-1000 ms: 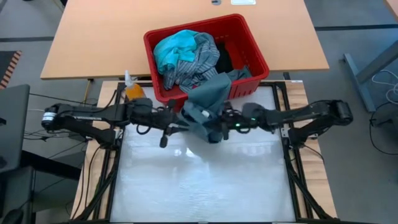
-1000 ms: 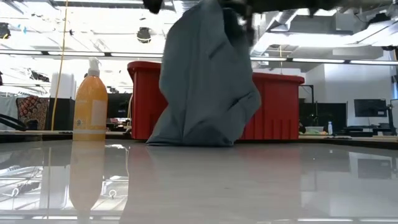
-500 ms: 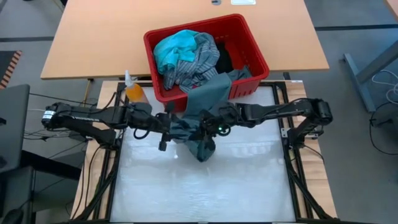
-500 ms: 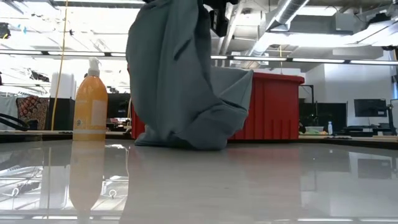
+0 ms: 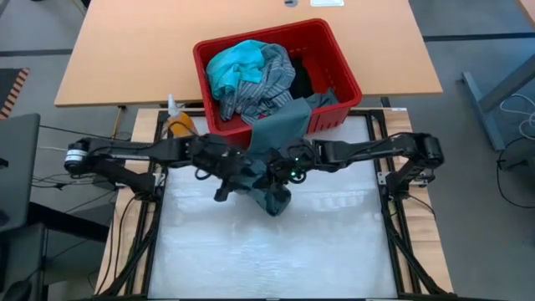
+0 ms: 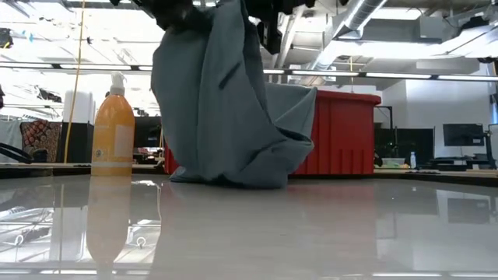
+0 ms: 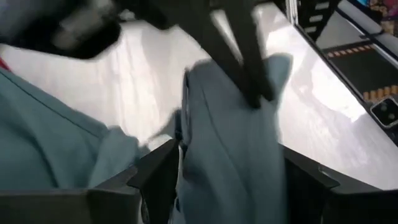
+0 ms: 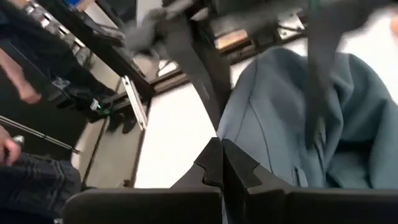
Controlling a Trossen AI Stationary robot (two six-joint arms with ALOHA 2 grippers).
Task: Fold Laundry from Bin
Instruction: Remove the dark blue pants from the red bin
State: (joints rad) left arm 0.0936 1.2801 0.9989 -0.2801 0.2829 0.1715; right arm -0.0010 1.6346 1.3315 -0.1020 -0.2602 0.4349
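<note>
A grey-green garment [image 5: 276, 134] of the laundry trails from the red bin [image 5: 338, 71] over the bin's near rim and down onto the white table top, where its lower folds [image 6: 233, 175] rest. My right gripper [image 5: 281, 170] is shut on it above the table. My left gripper [image 7: 227, 165] stands open beside it on the left, with cloth between its fingers; whether they touch it I cannot tell. A turquoise garment [image 5: 234, 63] and a striped shirt [image 5: 263, 84] lie heaped in the bin. My right gripper pinches a raised part of the grey-green garment [image 8: 239, 134] at its fingertips, coming level from the table's right. The cloth hangs below the fingers in loose folds, its bottom on the table and its far part [image 5: 292, 117] still over the bin's rim.
An orange pump bottle [image 5: 178, 121] stands at the table's far left, beside the bin. The bin sits on a wooden table [image 5: 125, 50] behind the white one. The near half of the white table top [image 5: 267, 251] is bare. A person's hand [image 8: 9, 149] shows beyond the table.
My left gripper has opened and let go of the garment. My right gripper has gone toward the table's left and a little nearer, drawing the garment farther out of the bin. The hanging cloth has shifted left and spread wider on the table.
</note>
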